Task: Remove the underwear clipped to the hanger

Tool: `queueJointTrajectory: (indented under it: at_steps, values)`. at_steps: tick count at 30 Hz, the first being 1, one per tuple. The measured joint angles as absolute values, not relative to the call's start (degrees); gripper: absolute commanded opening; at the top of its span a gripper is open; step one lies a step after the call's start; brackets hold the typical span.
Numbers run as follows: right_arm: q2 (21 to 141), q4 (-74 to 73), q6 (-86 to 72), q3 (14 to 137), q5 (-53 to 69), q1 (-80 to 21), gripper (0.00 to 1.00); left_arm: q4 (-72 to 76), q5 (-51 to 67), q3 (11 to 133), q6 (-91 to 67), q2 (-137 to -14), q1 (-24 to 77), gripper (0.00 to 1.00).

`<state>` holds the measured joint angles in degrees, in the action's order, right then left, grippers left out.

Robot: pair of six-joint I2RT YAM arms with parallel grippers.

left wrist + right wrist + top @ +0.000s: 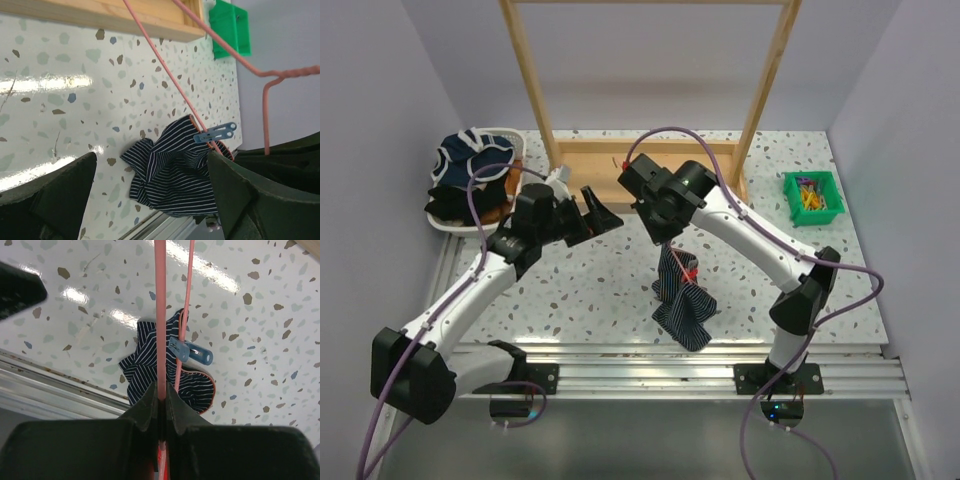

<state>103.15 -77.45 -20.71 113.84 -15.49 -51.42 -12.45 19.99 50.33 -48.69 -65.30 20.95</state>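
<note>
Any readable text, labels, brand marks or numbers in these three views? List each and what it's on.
No readable text, number or logo in any view.
Underwear: pinstripes only, no tag or print showing.
Hanger: bare pink wire, no markings.
Blue clip: no lettering visible.
Green bin: no label on its walls; contents too small to tell.

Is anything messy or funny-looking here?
Yes. The striped underwear sags in a crumpled bunch down to the table, pinned by a blue clip to the pink hanger. The hanger is not hung on anything; the right gripper pinches its wire between its jaws.
</note>
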Motion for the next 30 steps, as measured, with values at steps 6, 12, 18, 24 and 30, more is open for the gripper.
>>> queueJointTrajectory:
  at_steps: [6,12,18,24,30]
  values:
    - [103.5,-77.5,-23.4,113.3,-22.5,-51.4,0.00,-15.4,17.2,50.3,-46.3,-67.1,25.6,0.93]
    - [104.4,-78.3,-25.1,118.7,-26.3,-49.1,0.00,-17.9,13.9,50.3,-45.8,-66.0,25.8,0.93]
    - [111.4,-77.5,-23.8,135.1,-25.3,-45.2,0.00,-19.7,12.6,51.4,-45.8,-64.9,25.8,0.93]
    - [111.8,-77.1,-22.4,132.6,-26.2,-39.7,0.00,-22.1,11.4,54.2,-45.8,-64.2,25.8,0.93]
    - [107.0,-77.4,-21.4,127.2,-29.0,-36.1,0.00,-23.2,11.0,56.3,-45.7,-62.9,25.8,0.93]
